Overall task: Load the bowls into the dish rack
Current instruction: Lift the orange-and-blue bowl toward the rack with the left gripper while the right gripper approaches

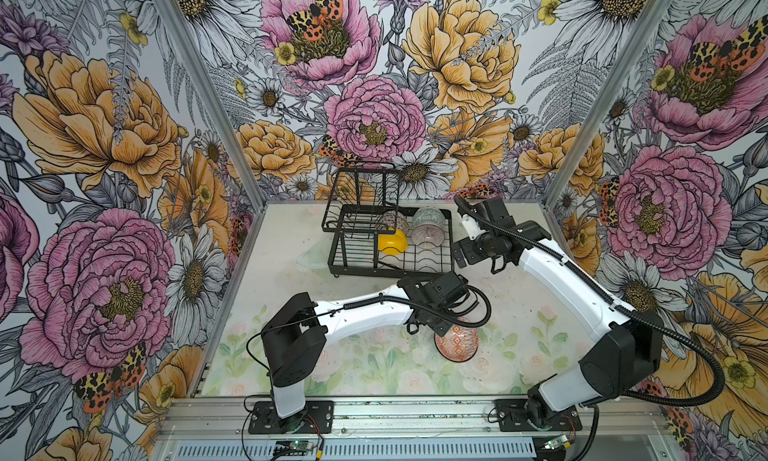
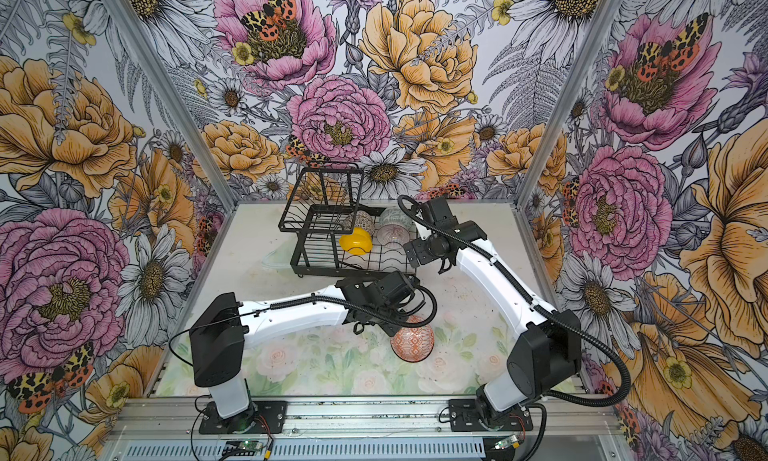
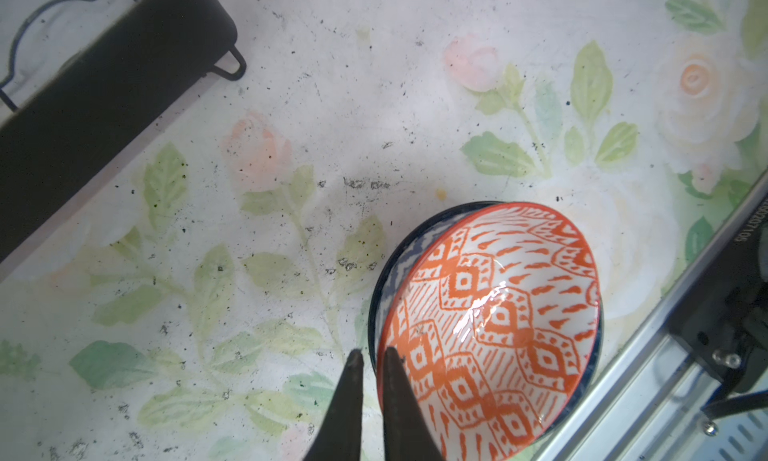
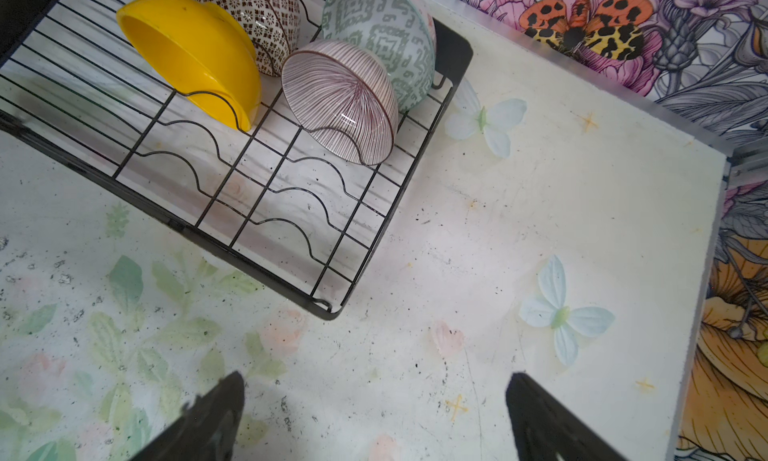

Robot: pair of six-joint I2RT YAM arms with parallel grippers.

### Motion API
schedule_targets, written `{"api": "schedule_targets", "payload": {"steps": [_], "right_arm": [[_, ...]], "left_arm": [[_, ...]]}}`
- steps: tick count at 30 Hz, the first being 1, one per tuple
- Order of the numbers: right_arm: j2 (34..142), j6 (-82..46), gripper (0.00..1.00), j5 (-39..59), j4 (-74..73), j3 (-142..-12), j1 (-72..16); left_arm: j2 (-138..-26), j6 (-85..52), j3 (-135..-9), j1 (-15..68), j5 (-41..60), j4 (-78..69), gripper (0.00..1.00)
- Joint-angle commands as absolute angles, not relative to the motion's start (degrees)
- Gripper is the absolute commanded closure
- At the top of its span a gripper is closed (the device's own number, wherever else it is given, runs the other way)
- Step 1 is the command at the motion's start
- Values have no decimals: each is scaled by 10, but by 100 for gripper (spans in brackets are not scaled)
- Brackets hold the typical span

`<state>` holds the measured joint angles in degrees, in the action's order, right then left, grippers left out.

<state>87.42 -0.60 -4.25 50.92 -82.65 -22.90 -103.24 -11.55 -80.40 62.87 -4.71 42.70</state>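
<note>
**A:** What do both top views give?

**B:** The rack [image 1: 361,270] [image 2: 316,268] stands at the back of the table [image 1: 282,230]. Four bowls stand on edge at the right end of its base tray. The yellow bowl [image 1: 392,243] [image 2: 355,242] and pink bowl [image 1: 426,235] [image 2: 390,235] are in front. The dark-patterned bowl [image 1: 395,221] [image 2: 358,221] and green bowl [image 1: 428,217] [image 2: 395,216] are behind. The orange bowl [image 1: 457,342] [image 2: 413,342] is on the table nearer the front, well apart from the rack. It is partly under the wrist of the left arm [image 1: 365,309]. The right arm [image 1: 552,272] ends just beside the rack's right side.

**A:** And the left wrist?

**B:** The orange bowl [image 3: 490,313] sits tilted inside the blue bowl [image 3: 392,268]. The left tool [image 3: 372,353] is around the orange rim but not yet closed on it. Its fingers [image 3: 349,396] are nearly together, one inside the bowl and one outside. I cannot tell whether the blue rim is between them too. A corner of the rack [image 3: 104,106] shows across bare table [image 3: 291,106].

**A:** The right wrist?

**B:** The right tool [image 4: 374,380] has its fingers [image 4: 216,413] wide apart, with only table [image 4: 540,189] between them, near a corner of the rack [image 4: 455,49]. In the tray the yellow bowl [image 4: 195,52] touches the dark-patterned bowl [image 4: 253,18]. The pink bowl [image 4: 340,97] leans against the green bowl [image 4: 382,35].
</note>
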Motion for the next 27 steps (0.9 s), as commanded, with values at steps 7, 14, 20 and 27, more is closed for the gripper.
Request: {"api": "schedule_targets", "payload": {"steps": [7, 14, 20, 27], "right_arm": [[855, -6, 0, -39, 499, -821, -227], [853, -5, 0, -39, 498, -820, -227], [854, -5, 1, -41, 499, -819, -227], [853, -5, 0, -43, 499, -818, -227]], "left_arm": [[-1037, -114, -810, 630, -39, 428, 79], [-1063, -115, -811, 631, -31, 427, 79], [-1069, -116, -812, 633, -30, 426, 81], [-1060, -117, -810, 633, -36, 427, 98]]}}
